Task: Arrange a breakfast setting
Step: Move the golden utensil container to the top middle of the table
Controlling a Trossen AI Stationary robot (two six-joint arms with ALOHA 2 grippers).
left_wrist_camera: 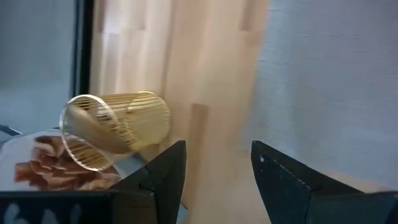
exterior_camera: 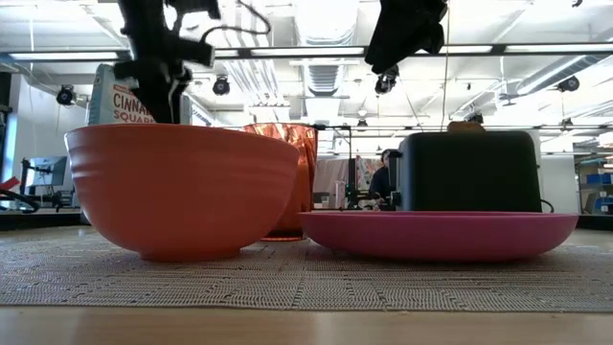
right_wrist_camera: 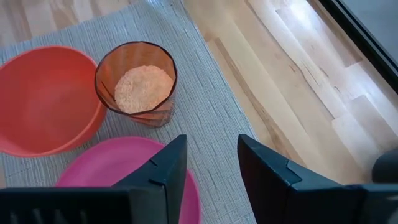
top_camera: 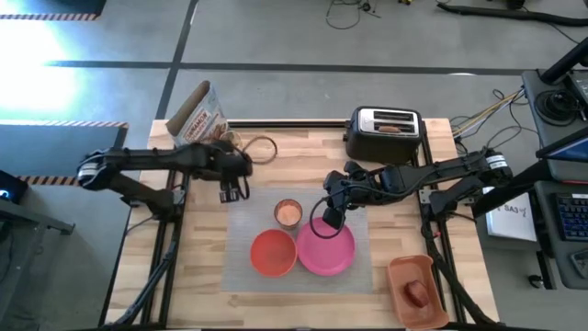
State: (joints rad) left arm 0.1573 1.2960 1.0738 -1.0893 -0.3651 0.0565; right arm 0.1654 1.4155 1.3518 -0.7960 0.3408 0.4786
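Cup (top_camera: 288, 213), bowl (top_camera: 273, 252), plate (top_camera: 326, 250) crowded on mat (top_camera: 367, 230); both grippers' jaws seen parted, empty; cup could be toppled by right gripper (top_camera: 332, 219).

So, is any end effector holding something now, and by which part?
Nothing is held. The left end effector is open above bare wood near the mat; the right end effector is open over the pink plate.

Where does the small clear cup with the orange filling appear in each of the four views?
High view: the cup stands on the mat, behind bowl and plate.
Low view: the cup shows mid-picture, behind the bowl.
Left wrist view: not in it.
Right wrist view: the cup is upper centre.
Shared landmark: the pink plate.
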